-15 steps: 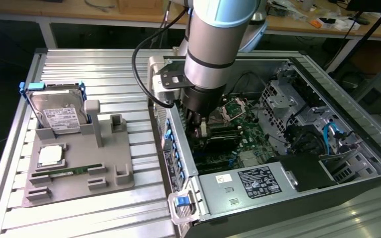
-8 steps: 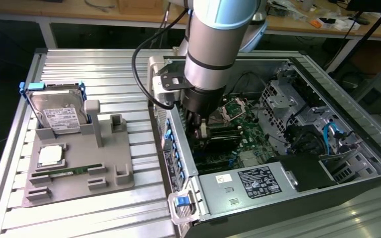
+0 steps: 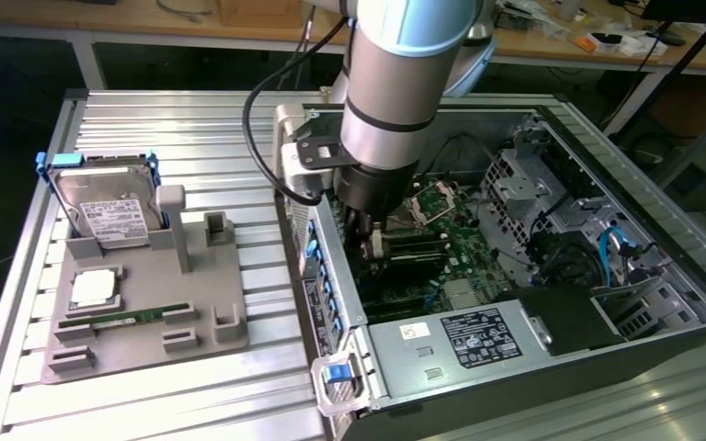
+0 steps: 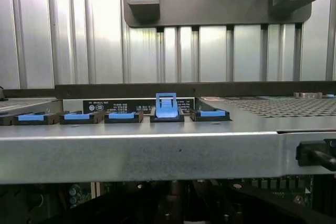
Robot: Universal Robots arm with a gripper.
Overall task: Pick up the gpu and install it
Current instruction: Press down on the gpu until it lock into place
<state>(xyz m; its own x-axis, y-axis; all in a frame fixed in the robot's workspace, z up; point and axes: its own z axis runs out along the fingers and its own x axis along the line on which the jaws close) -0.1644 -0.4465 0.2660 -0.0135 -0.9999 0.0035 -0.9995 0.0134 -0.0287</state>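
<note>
My gripper (image 3: 373,246) is down inside the open computer case (image 3: 647,303), close to its rear wall and above the green motherboard (image 3: 451,239). The arm's wrist covers it, so I take it as shut. A pale metal piece shows just under the wrist, and I cannot tell whether it is the gpu. The gpu is otherwise hidden. In the wrist view I look over the case's rear wall (image 4: 157,156) at a row of blue slot clips, one of them, the raised clip (image 4: 166,106), standing up.
A grey holder tray (image 3: 206,312) lies on the ribbed table at the exterior view's left. It carries a hard drive (image 3: 108,211), a processor (image 3: 93,289) and a memory stick (image 3: 126,318). The power supply (image 3: 476,335) and drive cages crowd the case.
</note>
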